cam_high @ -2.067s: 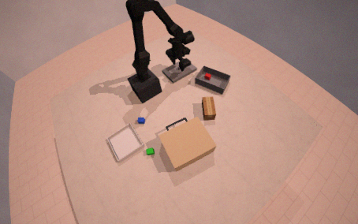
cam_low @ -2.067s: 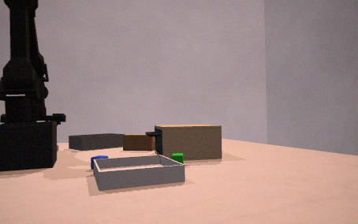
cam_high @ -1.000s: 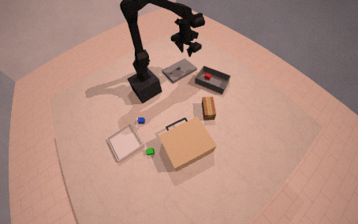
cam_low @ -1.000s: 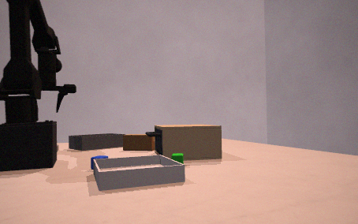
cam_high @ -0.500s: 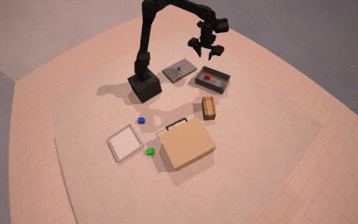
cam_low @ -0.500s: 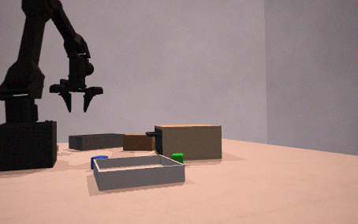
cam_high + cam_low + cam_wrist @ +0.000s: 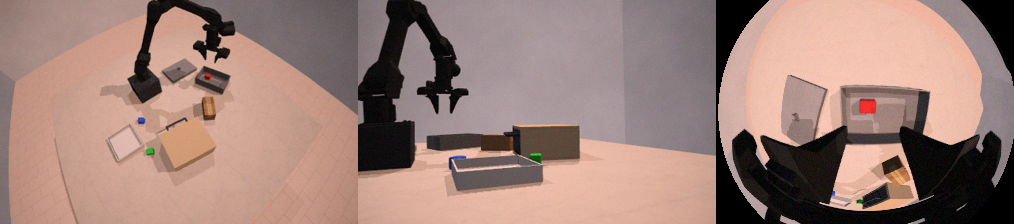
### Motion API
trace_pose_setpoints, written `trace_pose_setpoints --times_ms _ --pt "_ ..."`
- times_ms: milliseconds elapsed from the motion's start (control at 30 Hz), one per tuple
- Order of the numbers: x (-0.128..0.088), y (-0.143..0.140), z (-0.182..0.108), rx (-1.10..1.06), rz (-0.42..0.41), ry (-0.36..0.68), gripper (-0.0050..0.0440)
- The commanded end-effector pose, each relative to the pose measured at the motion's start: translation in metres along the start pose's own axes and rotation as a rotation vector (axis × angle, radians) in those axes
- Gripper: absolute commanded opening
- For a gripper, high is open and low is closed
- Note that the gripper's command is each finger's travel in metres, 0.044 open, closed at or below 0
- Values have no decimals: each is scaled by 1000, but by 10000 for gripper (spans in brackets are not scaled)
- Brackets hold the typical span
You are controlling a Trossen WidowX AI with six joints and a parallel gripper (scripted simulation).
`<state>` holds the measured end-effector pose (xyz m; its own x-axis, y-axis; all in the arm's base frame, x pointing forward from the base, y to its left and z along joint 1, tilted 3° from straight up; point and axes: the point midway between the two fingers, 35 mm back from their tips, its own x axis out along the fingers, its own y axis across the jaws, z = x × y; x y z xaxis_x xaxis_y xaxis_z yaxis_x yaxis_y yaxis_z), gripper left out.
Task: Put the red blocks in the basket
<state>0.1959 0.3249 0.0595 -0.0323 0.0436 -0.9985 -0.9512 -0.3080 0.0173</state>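
A red block (image 7: 207,76) lies inside an open dark grey box (image 7: 213,80) at the back right; it also shows in the wrist view (image 7: 868,106). The box's flat grey lid (image 7: 179,70) lies on the table to its left. My gripper (image 7: 210,58) hangs well above the box, pointing down, with its fingers partly open and nothing between them; it also shows in the exterior view (image 7: 443,110). The basket (image 7: 125,142), a shallow pale grey tray, stands upright at the front left with nothing visible inside it.
A large tan drawer cabinet (image 7: 187,143) with a dark handle (image 7: 176,123) stands in the middle front. A small brown box (image 7: 209,107) lies between it and the grey box. A blue block (image 7: 141,120) and a green block (image 7: 150,151) lie near the basket. The arm's base (image 7: 144,87) stands at the back.
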Motion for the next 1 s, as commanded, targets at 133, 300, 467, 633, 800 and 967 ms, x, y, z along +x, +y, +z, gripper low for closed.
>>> trace_pose_setpoints --times_ms 133,300,467,633,800,967 --pt "59 4 -5 -4 26 24 266" --pt "79 5 -5 -4 26 24 266" --pt "97 5 -6 -4 26 24 266" --pt "97 5 -6 -4 26 24 266" --pt "97 5 -6 -4 26 24 266" --pt "102 5 -6 -4 26 24 266"
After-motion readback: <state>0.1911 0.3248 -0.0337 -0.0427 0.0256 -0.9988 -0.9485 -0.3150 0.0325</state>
